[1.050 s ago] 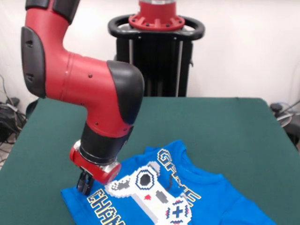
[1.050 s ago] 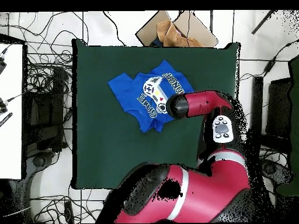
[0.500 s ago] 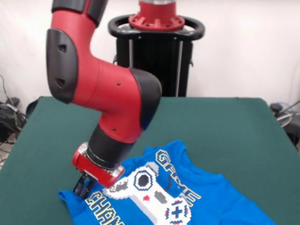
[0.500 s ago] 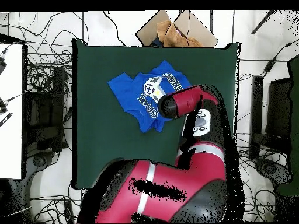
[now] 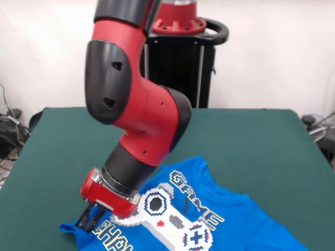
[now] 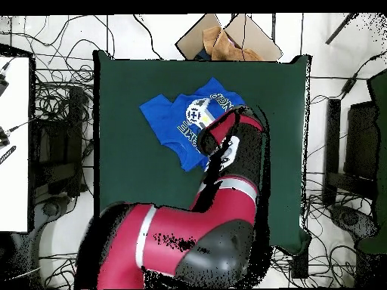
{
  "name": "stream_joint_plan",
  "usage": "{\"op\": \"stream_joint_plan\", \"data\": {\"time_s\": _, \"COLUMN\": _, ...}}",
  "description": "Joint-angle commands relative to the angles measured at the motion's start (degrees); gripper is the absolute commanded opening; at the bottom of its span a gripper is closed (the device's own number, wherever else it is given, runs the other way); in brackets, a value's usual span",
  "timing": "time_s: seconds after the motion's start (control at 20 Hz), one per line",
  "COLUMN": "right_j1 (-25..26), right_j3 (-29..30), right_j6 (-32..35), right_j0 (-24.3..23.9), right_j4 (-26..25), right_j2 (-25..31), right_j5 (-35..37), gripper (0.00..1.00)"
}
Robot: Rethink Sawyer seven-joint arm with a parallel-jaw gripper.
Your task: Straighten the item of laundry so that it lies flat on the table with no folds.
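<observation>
Your end effector [image 5: 86, 224] sits at the hem corner of the T-shirt [image 5: 209, 214], grip unclear, and the shirt lies rumpled on the surface [image 5: 261, 146], so flattening remains.

T-shirt [image 5: 209, 219] bottom cropped, gripper [image 5: 88, 220] fingers unclear

arm [image 5: 137, 104]: glossy red shell with rounded black joint covers
joint covers: small triangular openings in the black caps
wrist [image 5: 107, 192]: black cylinder ending in a red flange with a pale rim
gripper [image 5: 86, 220]: small, black, thin dark fingers
overhead, forearm [image 6: 227, 151]: red, with a white and black panel
</observation>
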Motion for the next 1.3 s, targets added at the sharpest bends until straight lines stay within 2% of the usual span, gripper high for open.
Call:
{"op": "stream_joint_plan", "data": {"time_s": 0.05, "right_j1": 6.5, "right_j3": -4.0, "right_j6": 15.8, "right_j0": 3.3, "right_j4": -2.8, "right_j2": -5.8, "right_j5": -6.5, "gripper": 0.00}}
{"op": "stream_joint_plan", "data": {"time_s": 0.4, "right_j1": 8.7, "right_j3": -5.5, "right_j6": 16.1, "right_j0": 4.4, "right_j4": -0.4, "right_j2": -9.5, "right_j5": -8.7, "gripper": 0.00}}
{"op": "stream_joint_plan", "data": {"time_s": 0.75, "right_j1": 7.7, "right_j3": -4.3, "right_j6": 9.8, "right_j0": 2.0, "right_j4": 3.8, "right_j2": -6.6, "right_j5": -7.7, "gripper": 0.00}}
{"op": "stream_joint_plan", "data": {"time_s": 1.3, "right_j1": 7.8, "right_j3": -4.2, "right_j6": 8.5, "right_j0": 1.3, "right_j4": 4.3, "right_j2": -6.0, "right_j5": -8.2, "gripper": 0.00}}
